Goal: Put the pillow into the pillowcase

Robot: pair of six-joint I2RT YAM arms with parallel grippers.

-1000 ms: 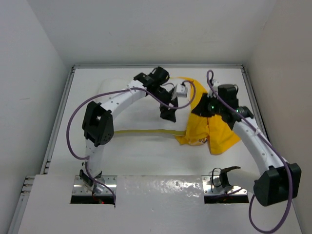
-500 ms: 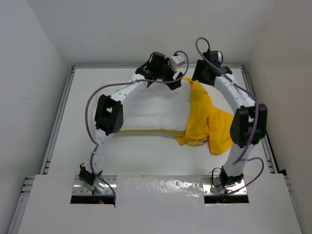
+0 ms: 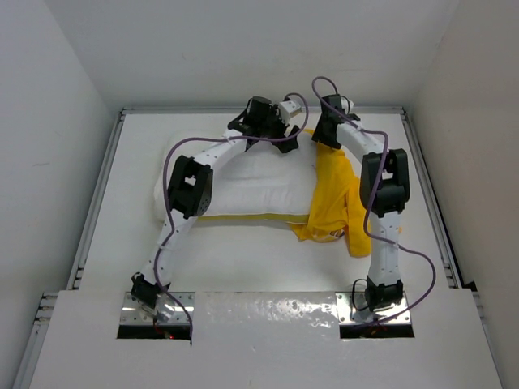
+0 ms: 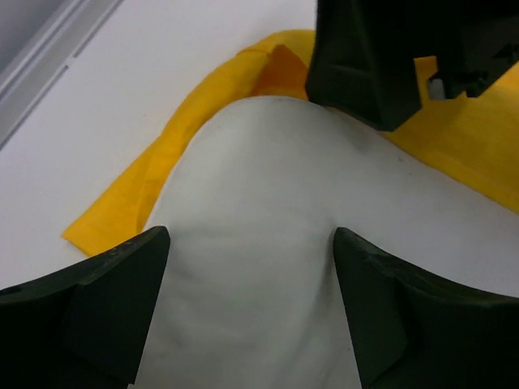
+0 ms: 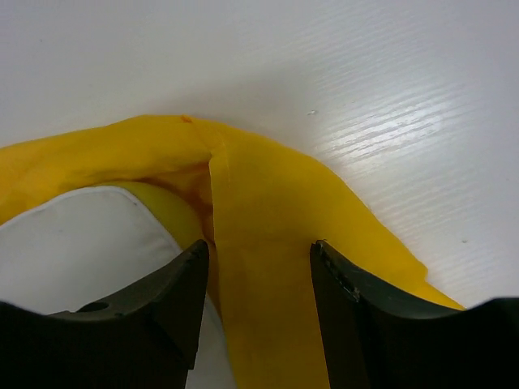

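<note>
The white worktop (image 3: 243,251) carries the pillow (image 3: 259,182), which lies flat across the middle toward the far edge. The yellow pillowcase (image 3: 340,203) is crumpled against the pillow's right end, and a strip of it wraps round the pillow's far right corner. Both arms reach to that corner. The left jaws are spread wide, hovering over the white corner. The right jaws are parted too, straddling a fold of yellow fabric without pinching it.
</note>
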